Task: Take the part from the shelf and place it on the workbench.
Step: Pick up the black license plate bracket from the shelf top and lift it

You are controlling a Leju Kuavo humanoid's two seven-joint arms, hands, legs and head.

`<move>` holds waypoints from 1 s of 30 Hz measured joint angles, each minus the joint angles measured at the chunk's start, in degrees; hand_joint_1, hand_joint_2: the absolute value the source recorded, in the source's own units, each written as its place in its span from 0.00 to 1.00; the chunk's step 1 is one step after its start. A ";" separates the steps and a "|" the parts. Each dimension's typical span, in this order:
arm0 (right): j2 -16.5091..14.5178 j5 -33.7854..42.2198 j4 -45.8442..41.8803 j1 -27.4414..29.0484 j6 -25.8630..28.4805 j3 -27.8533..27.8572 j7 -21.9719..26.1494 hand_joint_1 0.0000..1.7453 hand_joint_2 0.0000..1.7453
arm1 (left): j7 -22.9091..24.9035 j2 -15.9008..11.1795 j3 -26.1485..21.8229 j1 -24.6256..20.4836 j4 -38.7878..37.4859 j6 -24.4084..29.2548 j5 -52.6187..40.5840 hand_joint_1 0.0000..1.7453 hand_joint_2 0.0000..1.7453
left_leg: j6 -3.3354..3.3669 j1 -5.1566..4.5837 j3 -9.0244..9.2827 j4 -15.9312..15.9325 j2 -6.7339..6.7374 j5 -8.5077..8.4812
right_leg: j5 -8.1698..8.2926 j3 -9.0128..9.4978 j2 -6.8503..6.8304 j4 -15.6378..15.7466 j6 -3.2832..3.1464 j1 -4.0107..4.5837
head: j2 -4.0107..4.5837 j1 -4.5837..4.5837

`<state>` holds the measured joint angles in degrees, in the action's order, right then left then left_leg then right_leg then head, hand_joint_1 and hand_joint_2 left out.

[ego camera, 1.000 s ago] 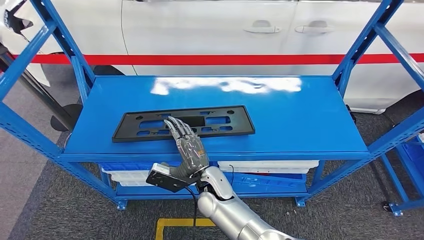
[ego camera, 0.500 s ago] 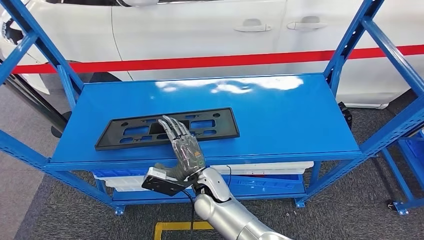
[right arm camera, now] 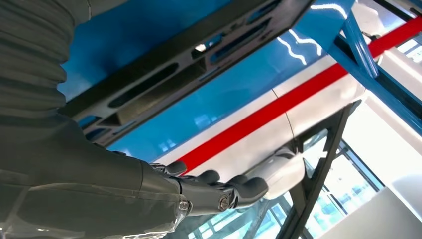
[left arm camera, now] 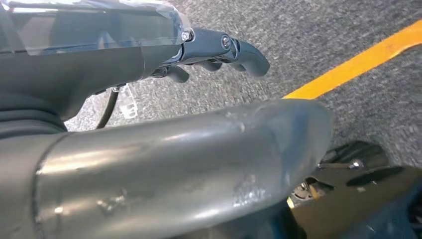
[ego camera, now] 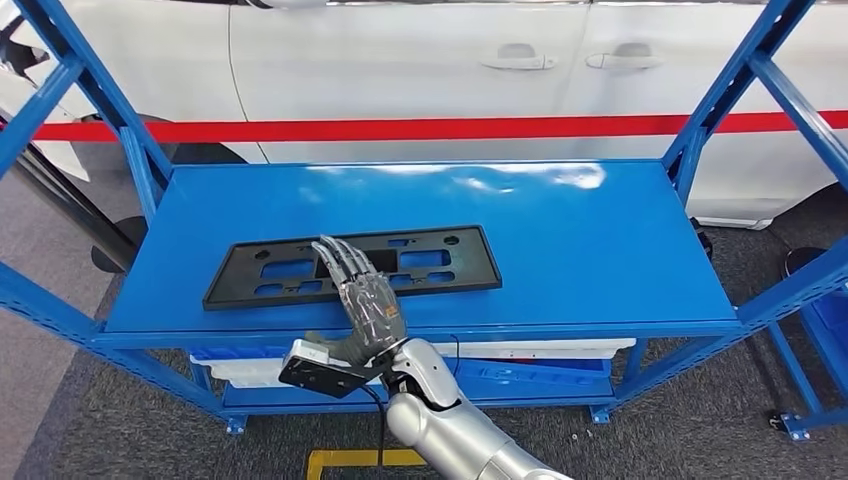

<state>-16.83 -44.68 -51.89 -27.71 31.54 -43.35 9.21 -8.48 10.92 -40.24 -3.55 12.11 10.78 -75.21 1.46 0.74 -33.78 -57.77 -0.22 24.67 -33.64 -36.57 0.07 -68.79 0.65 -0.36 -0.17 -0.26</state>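
One flat black plastic rectangular part (ego camera: 352, 265), pierced with slots and small round holes, lies on the top deck of a glossy blue metal shelf (ego camera: 560, 240), toward the deck's front-left corner and running roughly parallel to its front edge. One robot hand reaches it: the right hand (ego camera: 362, 295), grey with a translucent ribbed back, comes over the deck's front edge, its fingers (ego camera: 340, 258) straight and slightly fanned above the part's middle. They grip nothing; whether the tips touch the part cannot be told. The right wrist view shows the same dark fingers (right arm camera: 214, 191) extended beside the slotted part (right arm camera: 164, 74). The left hand (left arm camera: 149, 45) hangs over speckled grey carpet (left arm camera: 308, 35) crossed by one yellow floor line (left arm camera: 358, 64), its dark fingers (left arm camera: 234, 47) extended with nothing in them. On the shelf's lower deck sit two shallow white trays (ego camera: 545, 350), one at each side under the top deck, and a blue panel (ego camera: 520, 378); their contents cannot be made out. Behind the shelf stands one white car (ego camera: 420, 60) with two door handles, with one red belt stretched in front of it.
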 joint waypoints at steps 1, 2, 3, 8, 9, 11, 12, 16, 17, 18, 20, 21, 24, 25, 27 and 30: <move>0.16 0.01 0.01 0.22 0.00 -0.01 -0.03 0.00 1.00 | 0.01 0.00 -0.01 0.03 0.00 0.00 0.00 0.00 0.00 | 0.10 -0.03 0.12 -0.05 -0.02 0.19 | -0.78 -2.28 0.00 -3.33 0.08 -0.03 | 0.00 0.00; 0.33 0.02 0.01 0.44 0.00 -0.01 -0.04 0.00 1.00 | 0.02 0.00 -0.01 0.08 0.00 0.00 0.00 0.00 0.00 | 0.14 -0.04 0.28 -0.12 -0.06 0.41 | -0.68 -3.86 -0.01 -5.19 0.12 -0.04 | 0.00 0.01; 0.46 0.03 0.01 0.59 -0.01 -0.01 -0.05 0.00 1.00 | 0.03 -0.01 -0.02 0.14 0.00 0.00 0.00 0.00 0.00 | 0.12 -0.05 0.52 -0.22 -0.12 0.67 | 0.58 -4.43 -0.01 -4.98 0.08 -0.04 | 0.00 0.02; 0.59 0.05 -0.01 0.66 -0.01 -0.02 -0.05 0.00 1.00 | 0.04 0.04 -0.02 0.18 0.00 0.01 0.00 0.00 0.00 | -0.81 -0.31 2.18 -0.50 -0.26 2.22 | 8.41 1.37 0.05 9.61 -0.95 0.37 | 0.00 -0.03; 0.60 0.05 -0.02 0.67 -0.02 -0.03 -0.05 0.00 1.00 | 0.04 0.06 -0.02 0.16 0.00 0.01 0.00 0.00 0.00 | -1.16 -0.34 2.25 -0.42 -0.25 2.35 | 8.11 1.54 0.13 9.83 -1.15 0.52 | 0.01 -0.04; 0.57 0.07 -0.05 0.70 -0.02 -0.05 -0.05 0.00 1.00 | 0.06 0.06 -0.02 0.08 0.00 0.01 0.00 0.00 0.00 | -1.83 -0.25 2.50 -0.25 -0.21 2.59 | 8.11 1.81 0.27 10.21 -1.65 0.41 | 0.01 -0.05; 0.55 0.07 -0.09 0.70 -0.02 -0.07 -0.05 0.00 1.00 | 0.07 0.05 -0.03 0.06 0.00 0.01 0.00 0.00 0.00 | -2.16 -0.20 2.54 -0.54 -0.16 2.87 | 8.09 2.11 0.29 10.48 -1.92 0.25 | 0.01 -0.08; 0.52 0.07 -0.15 0.80 -0.06 -0.23 -0.05 0.00 1.00 | 0.18 0.03 -0.11 0.08 0.00 -0.35 0.12 0.00 0.00 | -3.29 0.10 -2.97 -11.56 -0.06 7.99 | 7.74 3.13 -0.03 10.95 -2.84 -0.02 | 0.00 -0.57; 0.55 0.07 -0.14 0.89 -0.10 -0.26 -0.05 0.00 1.00 | 0.31 0.03 -0.16 0.13 0.00 -0.60 0.14 0.00 0.00 | -3.48 0.17 -4.91 -14.84 -0.06 8.93 | 7.59 3.22 -0.05 10.92 -2.91 0.01 | 0.00 -0.55; 0.58 0.07 -0.14 0.94 -0.16 -0.27 -0.05 0.00 1.00 | 0.44 0.03 -0.21 0.20 0.00 -0.83 0.15 0.00 0.00 | -3.59 0.21 -6.06 -16.32 -0.05 8.72 | 7.43 3.35 -0.01 10.88 -2.90 0.03 | 0.00 -0.55; 0.59 0.07 -0.13 0.96 -0.26 -0.29 -0.17 0.00 1.00 | 0.60 0.03 -0.27 0.30 0.00 -1.06 0.08 0.00 0.00 | -3.59 0.32 -5.04 -12.52 -0.04 4.97 | 6.98 3.81 0.14 10.71 -2.72 0.01 | 0.00 -0.57; 0.59 0.07 -0.13 0.96 -0.28 -0.30 -0.29 0.00 1.00 | 0.60 0.03 -0.28 0.31 0.00 -1.02 0.04 0.00 0.00 | -3.47 0.37 -3.35 -8.37 -0.01 2.62 | 6.69 4.12 0.19 10.59 -2.54 -0.02 | 0.00 -0.57; 0.63 0.16 -0.13 0.95 -0.29 -0.30 -0.59 0.00 1.00 | 0.59 0.13 -0.28 0.18 0.00 -0.80 -0.04 0.00 0.00 | -2.75 0.14 -0.12 -1.03 -0.06 0.19 | 6.05 4.35 0.22 10.27 -2.06 0.30 | 0.00 -0.44; 0.67 0.21 -0.13 0.95 -0.29 -0.30 -0.61 0.00 1.00 | 0.60 0.17 -0.28 0.17 0.00 -0.78 -0.06 0.00 0.00 | -2.55 0.03 -0.02 -0.82 -0.13 0.30 | 5.95 4.28 0.21 10.21 -2.16 0.43 | 0.00 -0.34; 0.74 0.27 -0.13 0.96 -0.30 -0.29 -0.63 0.00 1.00 | 0.62 0.23 -0.30 0.23 0.00 -0.67 -0.20 0.00 0.00 | -2.27 -0.06 0.02 -0.65 -0.21 0.22 | 5.87 4.32 0.18 10.22 -2.47 0.43 | 0.00 -0.16; 0.78 0.49 -0.10 0.79 -1.25 -0.29 -1.12 0.00 1.00 | 0.61 0.25 -0.31 0.18 0.00 -0.44 -0.50 0.00 0.00 | -1.89 -0.24 0.02 -0.66 -0.22 0.34 | 6.00 4.50 0.18 10.58 -2.25 0.28 | 0.00 -0.12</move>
<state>-16.05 -44.19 -51.99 -26.91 30.29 -43.64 8.08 -7.87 11.16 -40.54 -3.37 12.11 10.33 -75.71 -0.43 0.49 -33.76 -58.43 -0.44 25.02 -27.64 -32.07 0.25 -58.22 -1.60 -0.08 -0.17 -0.38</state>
